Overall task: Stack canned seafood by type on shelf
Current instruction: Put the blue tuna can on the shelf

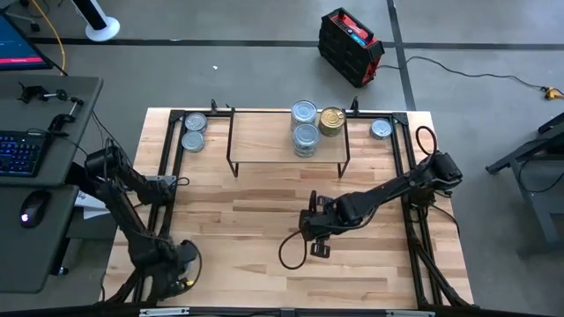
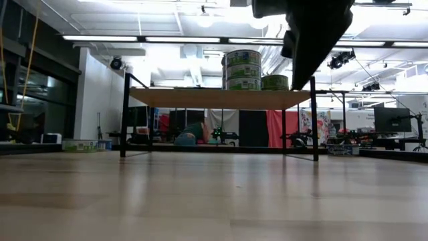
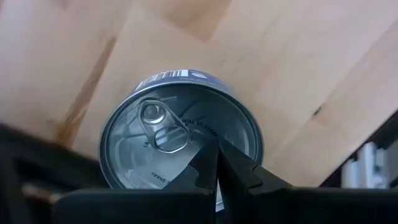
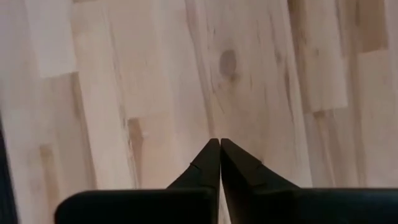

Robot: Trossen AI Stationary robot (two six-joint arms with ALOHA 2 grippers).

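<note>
A barcode strip is seen on the bluish side of the tin (image 3: pixel 180 134) before the left hand (image 3: pixel 217 168), and faint stamped lettering on its silver pull-ring lid cannot be read. Silver-lidded tins (image 1: pixel 304 128) are stacked on the shelf (image 1: pixel 264 132) at the far middle of the bench (image 1: pixel 247 238), with a gold tin (image 1: pixel 332 120) just right of them. Two more tins (image 1: pixel 194 132) lie at the far left, one (image 1: pixel 381 129) at the far right. The left hand is folded back at the near left, fingers closed together, holding nothing. The right hand (image 1: pixel 315 231), extended low over the bench's middle, is likewise closed and empty.
</note>
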